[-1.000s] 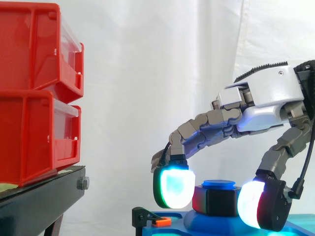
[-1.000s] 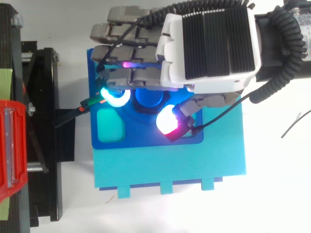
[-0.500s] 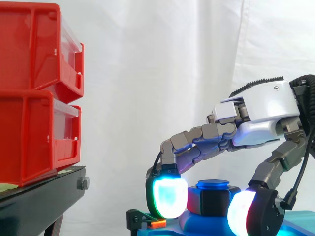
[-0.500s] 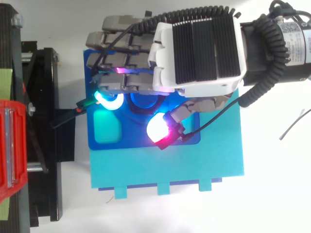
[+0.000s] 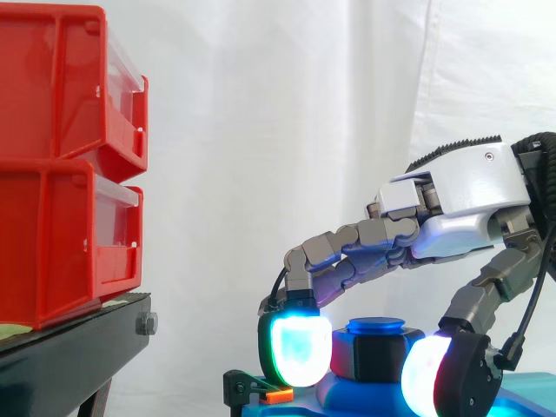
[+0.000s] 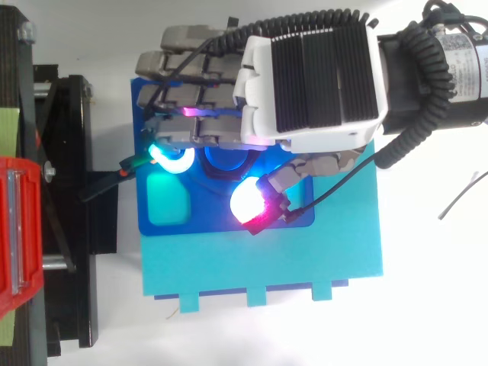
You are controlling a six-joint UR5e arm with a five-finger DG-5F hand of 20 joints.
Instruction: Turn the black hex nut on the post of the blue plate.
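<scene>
Robot hand (image 5: 469, 195) reaching in from the right, arched over a blue plate (image 6: 174, 221). It is closed round the black hex nut (image 5: 375, 356). A glowing green-and-white fingertip (image 5: 295, 347) sits against the nut's left side. The white-glowing thumb (image 5: 426, 387) sits at its right, a little nearer the camera. Whether both pads press firmly cannot be told.

The nut sits low on the blue post (image 5: 375, 327), just under the post's round cap. The post rises from the middle of the plate. To the left, well apart, red bins (image 5: 61, 156) are stacked on a black stand (image 5: 78, 352).

The step in hand appears to be the turn itself, with the grip taken. To do it well, the pads should probably bear on opposite flats of the nut, and the hand should rotate about the post's own axis. Any sideways pull is likely to drag the loose plate rather than turn the nut. The other curled fingers should stay clear of the cap.

Compared with a second ago, the hand has moved left and lower, and the thumb has come in from further right. The post also sits slightly further left. Since half a second ago, almost nothing has changed.
</scene>
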